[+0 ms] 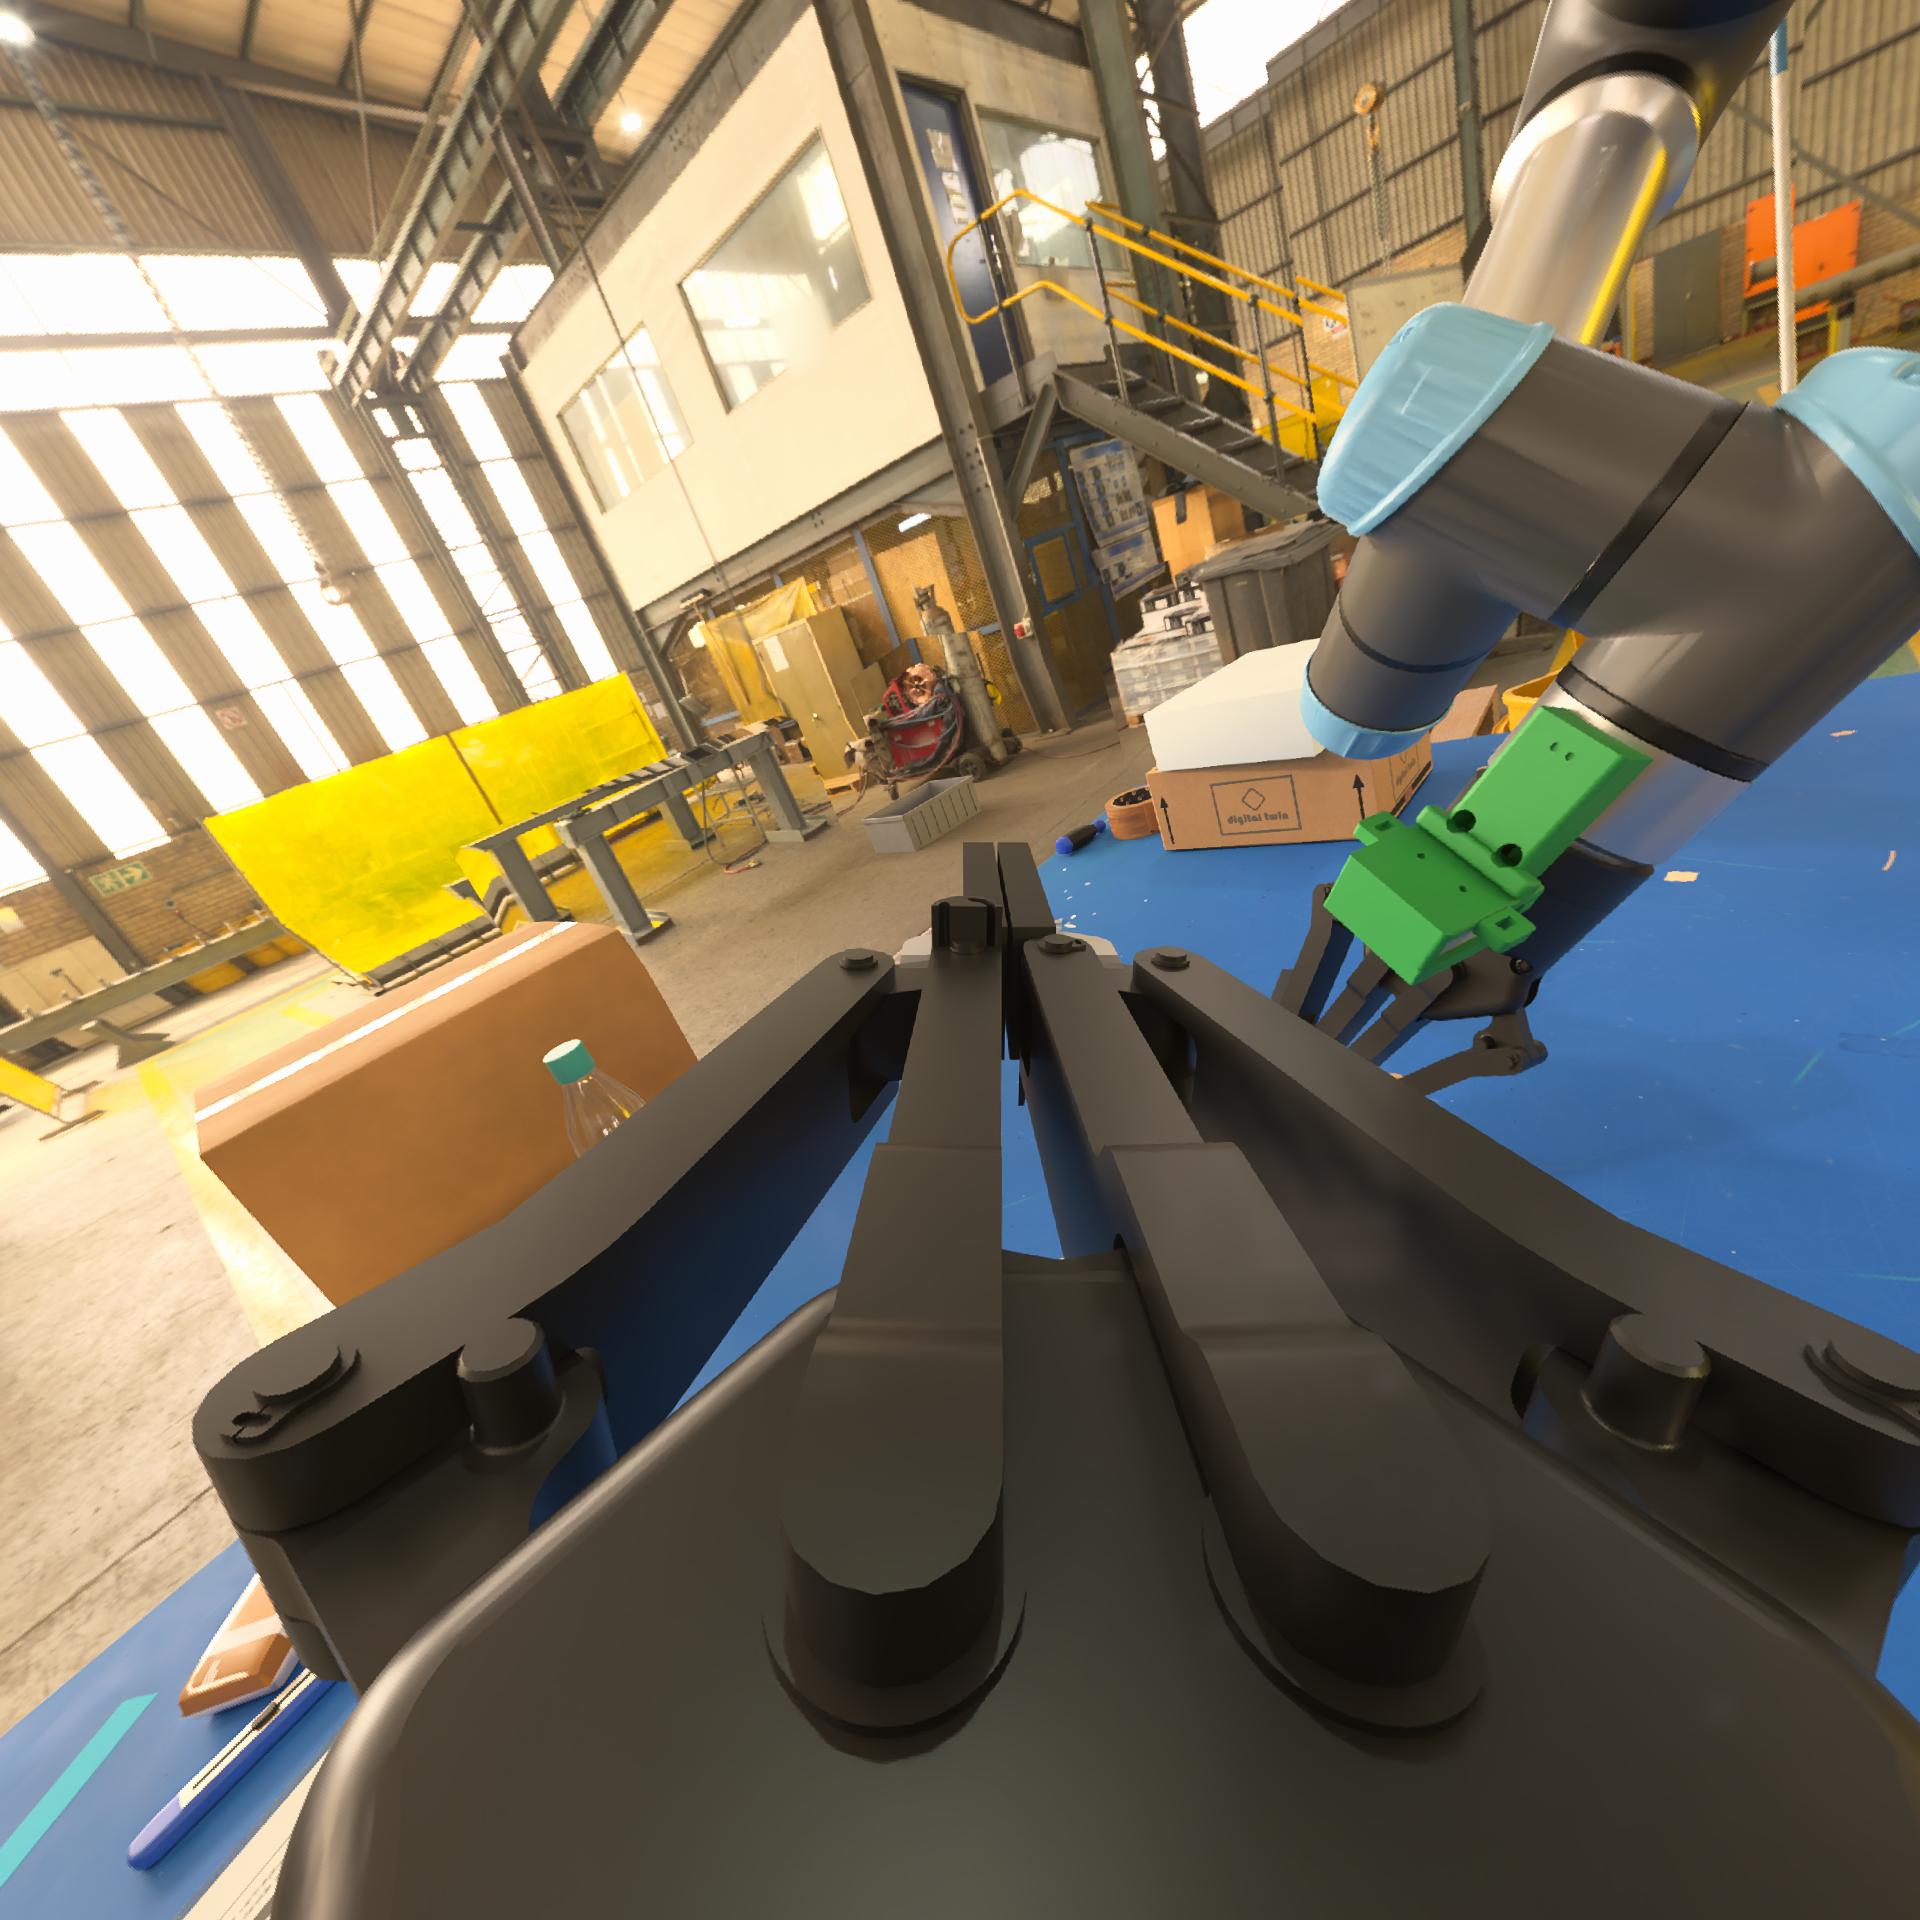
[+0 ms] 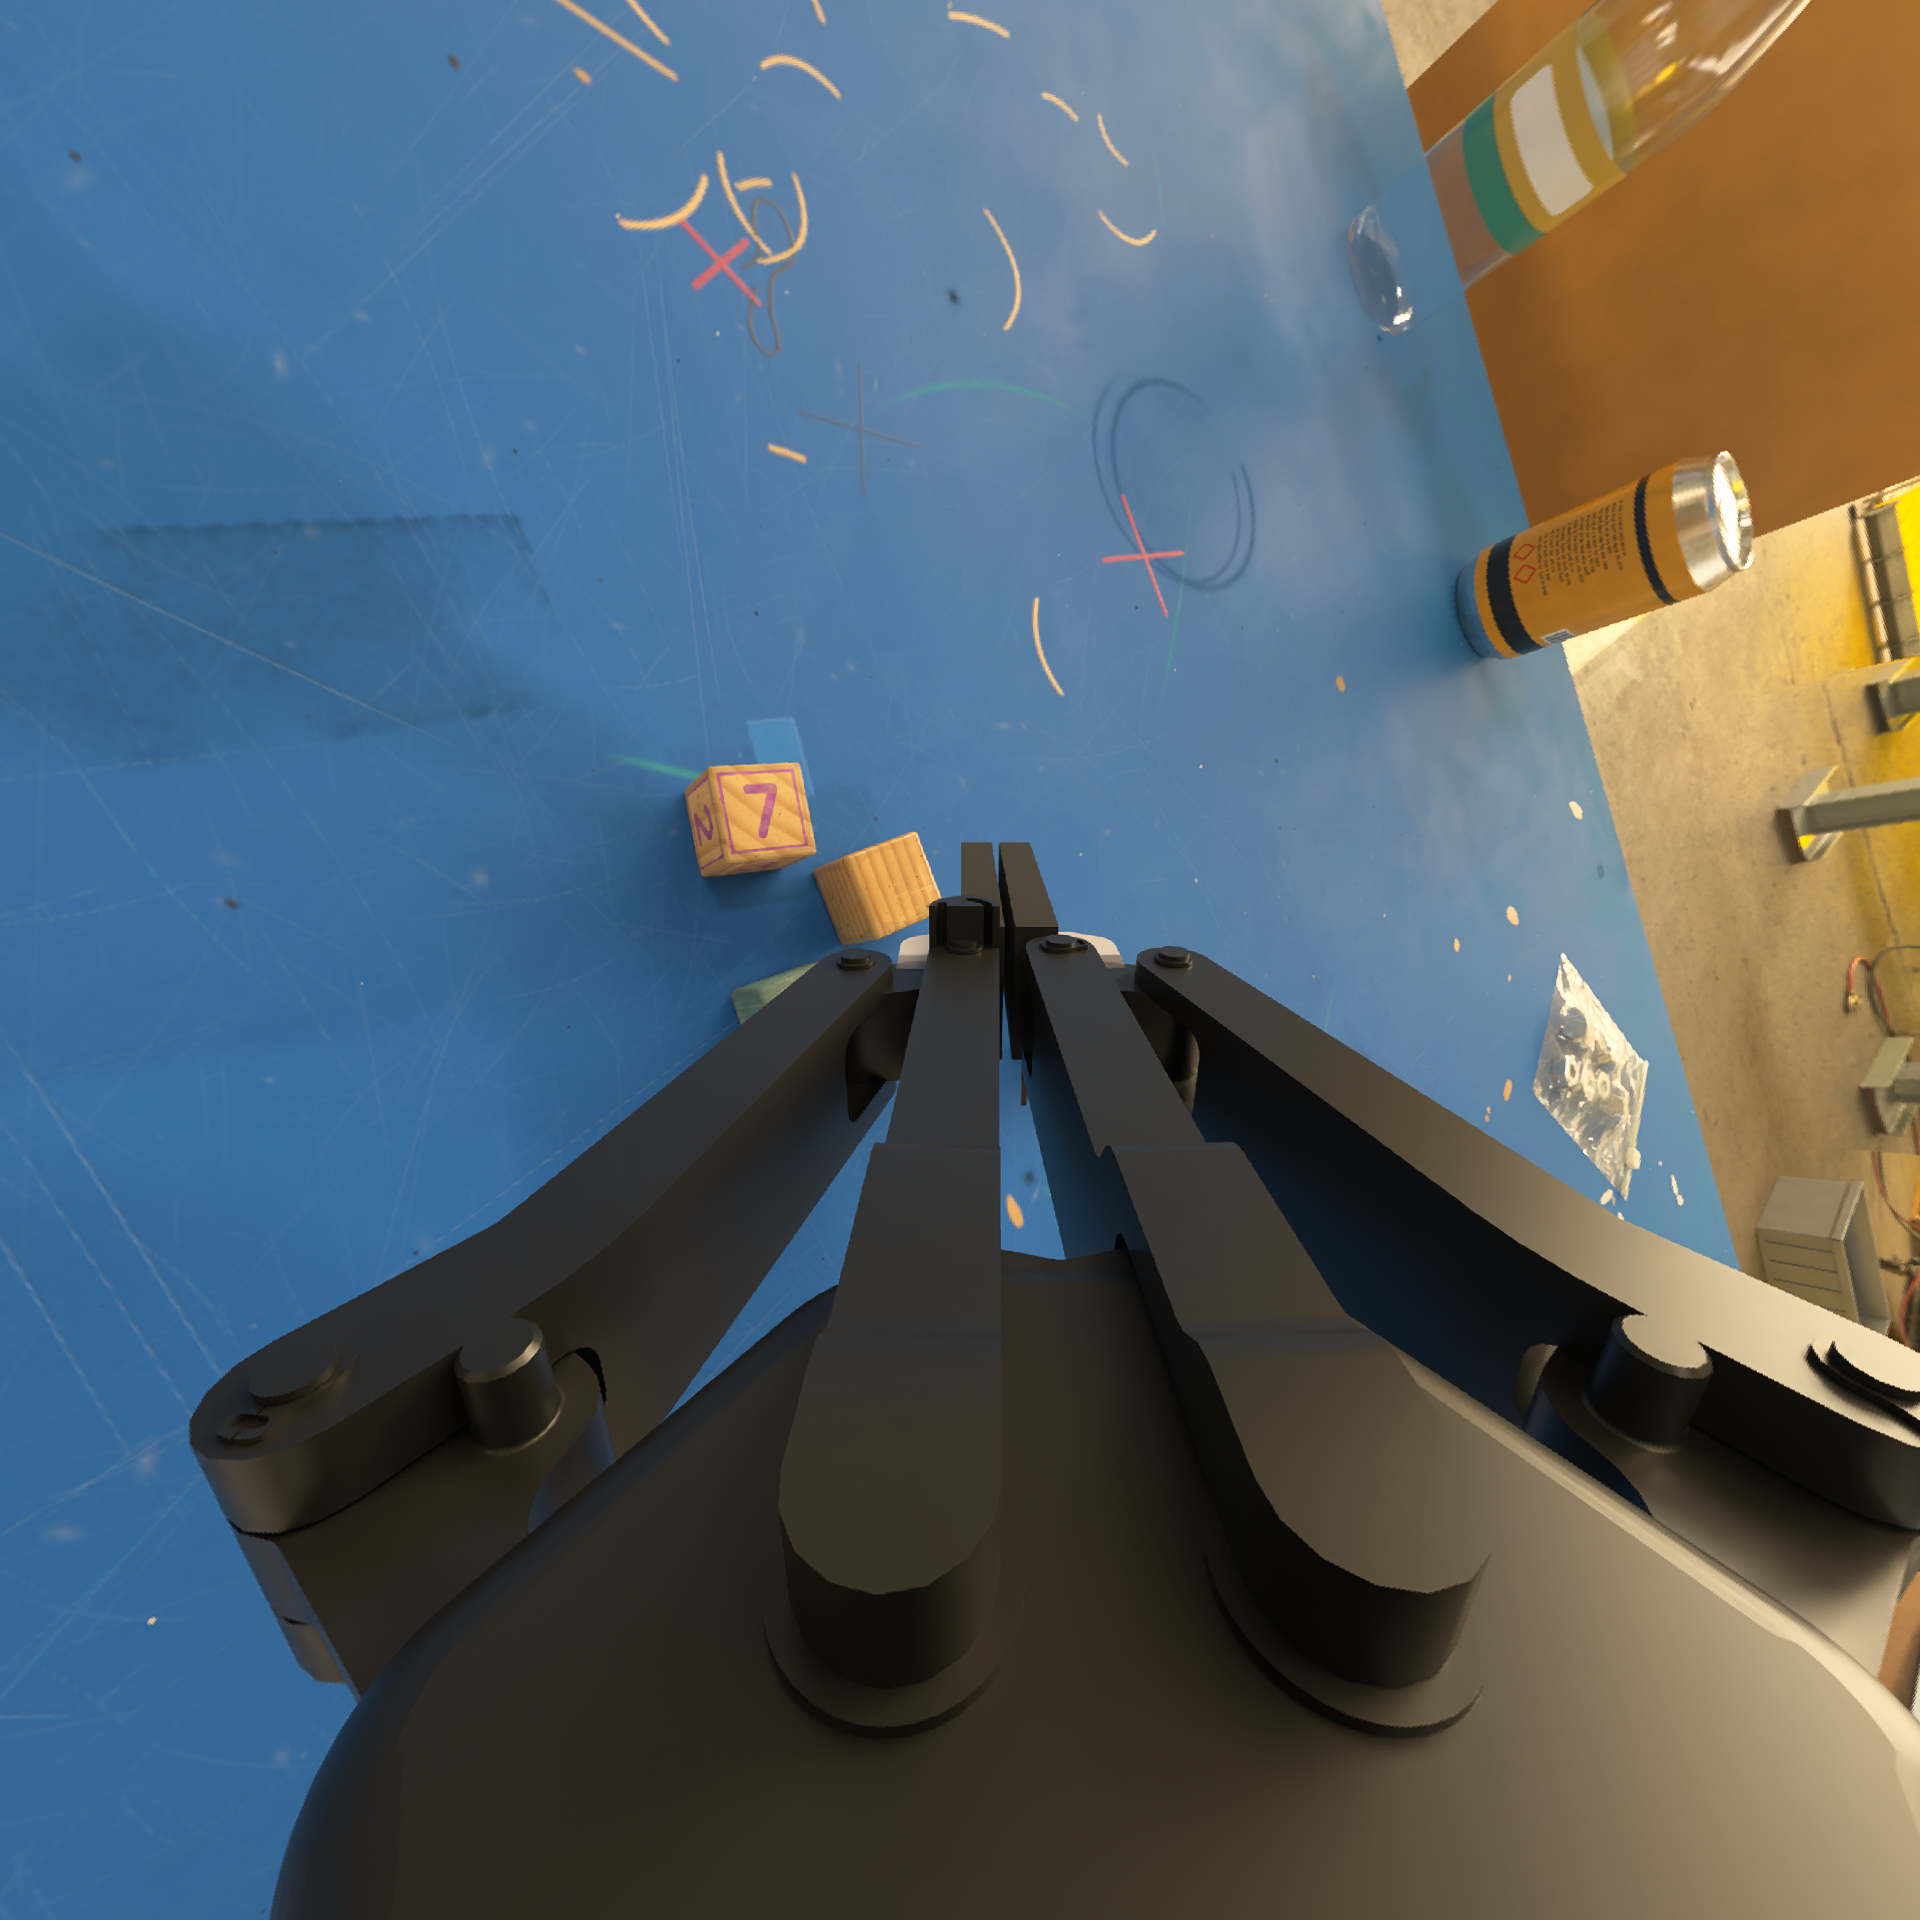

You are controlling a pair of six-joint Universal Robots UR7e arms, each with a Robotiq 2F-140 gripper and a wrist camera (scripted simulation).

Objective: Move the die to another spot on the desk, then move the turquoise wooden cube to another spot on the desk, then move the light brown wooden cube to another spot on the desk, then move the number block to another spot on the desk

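In the right wrist view, the number block [image 2: 750, 819], tan with purple figures, sits on the blue desk [image 2: 364, 727]. The light brown wooden cube [image 2: 876, 885] lies just right of it, beside my right gripper's fingertips. A sliver of a turquoise thing [image 2: 767, 993] peeks out behind the left linkage; it may be the turquoise cube. No die shows. My right gripper [image 2: 1000, 871] is shut and empty above the desk. My left gripper [image 1: 1000, 871] is shut and empty, raised over the desk. The right arm's gripper shows farther off in the left wrist view [image 1: 1382, 1008].
Right wrist view: an orange can [image 2: 1600, 561], a clear bottle [image 2: 1579, 156] and a plastic bag of small parts [image 2: 1590, 1081] near the desk's right edge. Left wrist view: a brown box [image 1: 416, 1112], a bottle [image 1: 592, 1091], a pen [image 1: 218, 1766], a far cardboard box [image 1: 1268, 800].
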